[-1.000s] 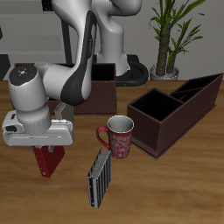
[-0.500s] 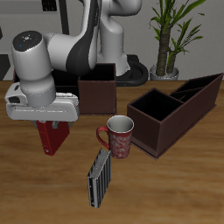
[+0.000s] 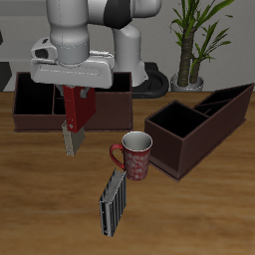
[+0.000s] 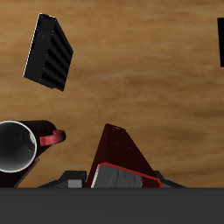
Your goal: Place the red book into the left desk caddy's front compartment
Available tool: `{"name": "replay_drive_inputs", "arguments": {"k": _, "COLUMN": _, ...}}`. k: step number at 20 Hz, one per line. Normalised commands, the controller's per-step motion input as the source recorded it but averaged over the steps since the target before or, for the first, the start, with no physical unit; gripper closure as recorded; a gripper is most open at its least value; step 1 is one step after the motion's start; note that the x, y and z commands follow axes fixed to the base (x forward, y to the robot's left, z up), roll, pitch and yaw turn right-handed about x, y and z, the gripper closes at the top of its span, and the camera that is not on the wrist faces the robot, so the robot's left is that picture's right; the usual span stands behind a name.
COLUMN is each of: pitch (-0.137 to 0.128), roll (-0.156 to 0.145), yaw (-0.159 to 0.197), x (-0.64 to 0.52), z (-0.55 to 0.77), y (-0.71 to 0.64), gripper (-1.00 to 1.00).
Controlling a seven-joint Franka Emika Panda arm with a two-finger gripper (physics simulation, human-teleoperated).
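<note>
My gripper (image 3: 78, 98) is shut on the red book (image 3: 77, 118) and holds it upright in the air above the table, beside the mug. The book hangs below the fingers. In the wrist view the red book (image 4: 122, 156) runs out from the gripper (image 4: 114, 179) over bare wood. The left desk caddy (image 3: 204, 125) is the dark-brown box behind the held book, at the left back of the table. The sloped caddy's low end compartment nearest the mug is open and shows nothing inside. The gripper is well apart from it.
A red patterned mug (image 3: 134, 154) stands between the book and the sloped caddy; it also shows in the wrist view (image 4: 17, 153). A black-and-white striped book (image 3: 113, 202) stands near the front edge. A flat-topped dark caddy (image 3: 40, 108) sits behind the gripper. A potted plant (image 3: 189, 45) stands at the back.
The gripper has risen and moved toward the mug and the table's back, carrying the red book. The book now hangs higher above the table.
</note>
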Motion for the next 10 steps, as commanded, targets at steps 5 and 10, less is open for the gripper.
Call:
{"name": "replay_drive_inputs", "arguments": {"k": 5, "pitch": -0.019, "roll": -0.006, "yaw": -0.037, "x": -0.48, "z": 0.32, "y": 0.32, "gripper": 1.0}}
{"name": "replay_drive_inputs", "arguments": {"k": 10, "pitch": -0.052, "roll": 0.013, "yaw": -0.007, "x": -0.51, "z": 0.19, "y": 0.32, "gripper": 1.0}}
